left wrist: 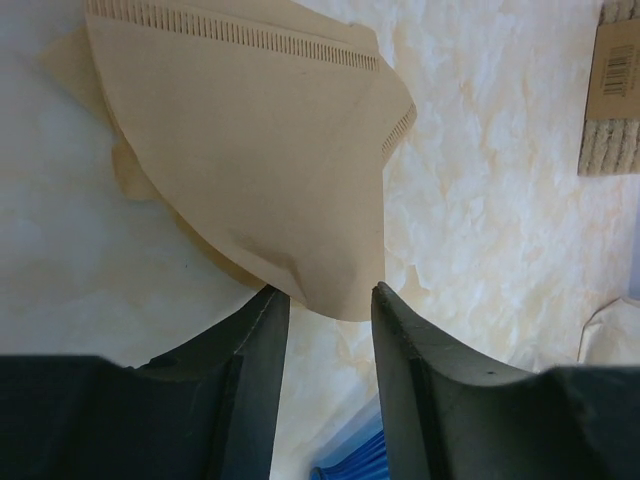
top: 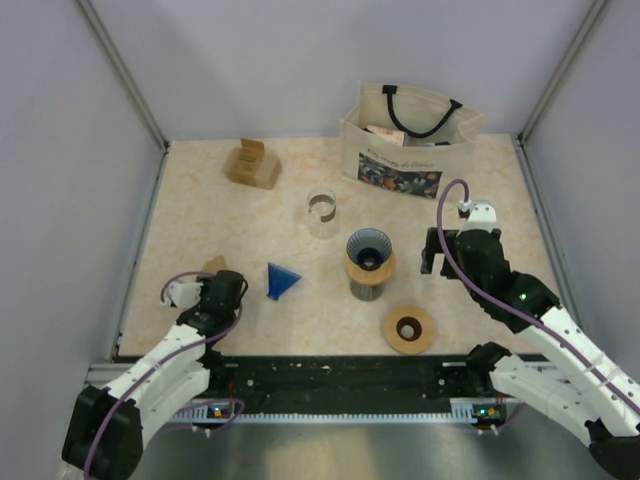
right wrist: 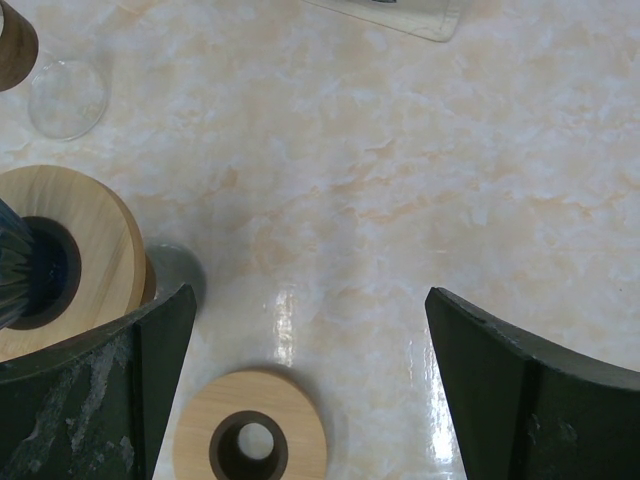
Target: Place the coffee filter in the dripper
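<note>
Left tool (left wrist: pixel 328 293) flanks coffee filter (left wrist: pixel 250 150) tip, perhaps touching.

Marbled table (top: pixel 200 215) under coffee filter (left wrist: pixel 250 150), dripper (top: pixel 369 262)

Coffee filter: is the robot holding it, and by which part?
The narrow end of the coffee filter sits between the fingers of the left gripper, but whether it is clamped cannot be told. The right gripper is open and holds nothing.

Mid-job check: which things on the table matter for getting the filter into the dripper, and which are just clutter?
Needed: coffee filter, dripper.
Just lying about: blue cone, wooden ring, glass, cardboard box, tote bag.
</note>
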{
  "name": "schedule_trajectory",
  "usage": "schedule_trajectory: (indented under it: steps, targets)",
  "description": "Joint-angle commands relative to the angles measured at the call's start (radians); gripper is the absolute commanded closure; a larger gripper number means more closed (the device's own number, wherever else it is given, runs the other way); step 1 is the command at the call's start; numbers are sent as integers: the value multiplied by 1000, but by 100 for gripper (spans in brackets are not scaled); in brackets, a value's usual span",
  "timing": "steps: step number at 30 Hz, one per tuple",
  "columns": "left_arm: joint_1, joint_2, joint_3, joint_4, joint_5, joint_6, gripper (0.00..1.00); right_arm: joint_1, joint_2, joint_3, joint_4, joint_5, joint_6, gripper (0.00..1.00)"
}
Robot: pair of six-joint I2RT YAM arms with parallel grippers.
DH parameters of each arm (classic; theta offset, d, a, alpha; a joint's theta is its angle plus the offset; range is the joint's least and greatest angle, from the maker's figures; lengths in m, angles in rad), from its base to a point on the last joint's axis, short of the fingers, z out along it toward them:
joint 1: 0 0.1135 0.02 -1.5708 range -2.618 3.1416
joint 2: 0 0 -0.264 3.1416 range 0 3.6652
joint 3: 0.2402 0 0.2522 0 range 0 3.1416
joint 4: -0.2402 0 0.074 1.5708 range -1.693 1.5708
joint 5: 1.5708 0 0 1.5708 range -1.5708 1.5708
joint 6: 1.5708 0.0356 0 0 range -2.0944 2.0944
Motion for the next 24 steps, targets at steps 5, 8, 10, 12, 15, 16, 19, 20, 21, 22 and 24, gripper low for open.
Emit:
schedule_trajectory:
  steps: [5,8,10,12,15,16,19,20,21,22,24]
  targets:
    - [3,-11,-8,-1,-91,-14,58,-11,2,16,35,19,-12,1]
    - [4,-7,-6,3,-96,-9,64,-10,2,16,33,19,-13,1]
    - [4,1,-5,-1,-103,-11,72,-10,-2,16,33,19,-13,1]
    - [6,7,-5,-4,-112,-15,79,-10,-2,16,32,21,-13,1]
    - [6,22,0,-11,-114,-26,97,-10,-4,16,30,19,-15,2]
    - [7,27,4,-11,-114,-23,100,-8,-2,17,30,19,-13,2]
    - [9,29,35,-19,-116,40,100,-10,-5,16,30,19,-15,1]
    - [9,24,50,-31,-117,69,100,-10,-7,16,29,18,-15,2]
    - [7,15,66,-31,-119,109,100,-11,-8,16,32,18,-15,2]
    - [10,4,81,-31,-114,161,100,-8,-8,16,30,16,-15,2]
    - [7,-24,124,-30,-97,263,100,-10,-11,16,30,18,-20,2]
